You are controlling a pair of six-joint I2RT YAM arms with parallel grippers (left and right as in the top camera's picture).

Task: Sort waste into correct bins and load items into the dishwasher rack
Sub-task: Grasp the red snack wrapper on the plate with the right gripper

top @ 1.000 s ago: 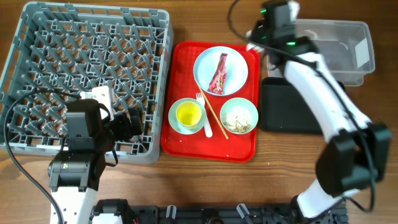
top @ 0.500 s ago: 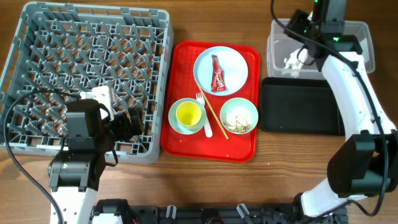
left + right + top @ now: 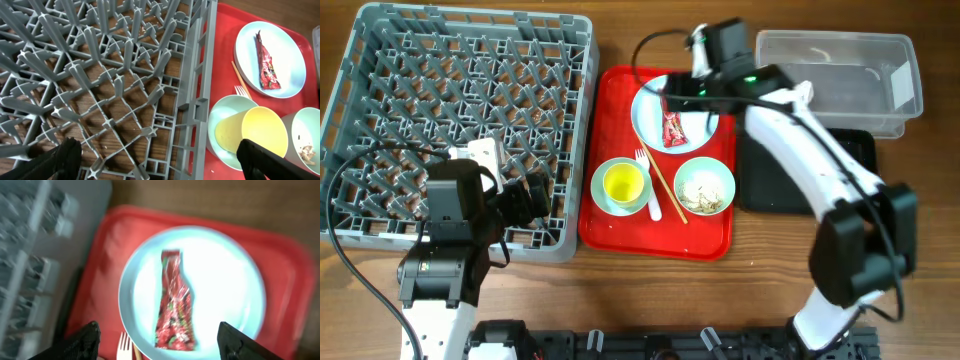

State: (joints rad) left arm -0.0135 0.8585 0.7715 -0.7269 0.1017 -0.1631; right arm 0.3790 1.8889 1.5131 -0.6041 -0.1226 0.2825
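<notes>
The grey dishwasher rack (image 3: 470, 120) (image 3: 100, 75) fills the left side. On the red serving tray (image 3: 610, 225) lies the mint plate (image 3: 695, 100) (image 3: 225, 280) with the red snack wrapper (image 3: 672, 130) (image 3: 174, 302) on it. My right gripper (image 3: 672, 98) (image 3: 162, 342) hovers open above the plate, one finger on each side of the wrapper and nothing held. A yellow cup (image 3: 623, 183) (image 3: 262, 132) sits in one bowl (image 3: 225, 125); the other bowl (image 3: 705, 186) holds food scraps. My left gripper (image 3: 542, 192) (image 3: 160, 162) stands open over the rack's front right edge.
A white fork (image 3: 644, 165) (image 3: 123, 347) and chopsticks (image 3: 668, 185) lie between the bowls. The clear tub (image 3: 850, 70) stands at the back right. In front of it is the black tray (image 3: 790, 185), partly under my right arm.
My right gripper swung right to the clear tub, opened there, then came back left over the plate. The left arm has not moved.
</notes>
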